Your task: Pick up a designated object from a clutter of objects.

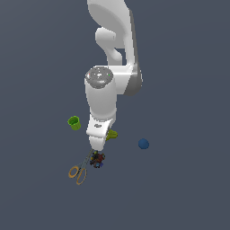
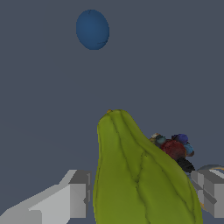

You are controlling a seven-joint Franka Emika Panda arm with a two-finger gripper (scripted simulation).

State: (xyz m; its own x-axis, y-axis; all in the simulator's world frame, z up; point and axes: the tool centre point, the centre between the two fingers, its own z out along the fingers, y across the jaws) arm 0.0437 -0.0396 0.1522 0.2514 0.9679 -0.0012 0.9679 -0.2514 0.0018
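Arm: white Panda arm reaches down from the top centre of the exterior view to the middle of the frame.
Gripper: gripper has one finger on each side of the pear-like lump, fairly wide apart; the fingers look pressed against it, though the contact faces are hidden.
Designated object: yellow-green pear-like lump fills the lower centre of the wrist view; in the exterior view it shows just right of the hand, centre frame.
Speckled lump: dark multicoloured lump lies just below the hand.
Scissors: orange-handled scissors lie lower left of centre, blades touching the speckled lump.
Cup: green cup stands left of the arm.
Ball: blue ball lies right of centre, well apart.
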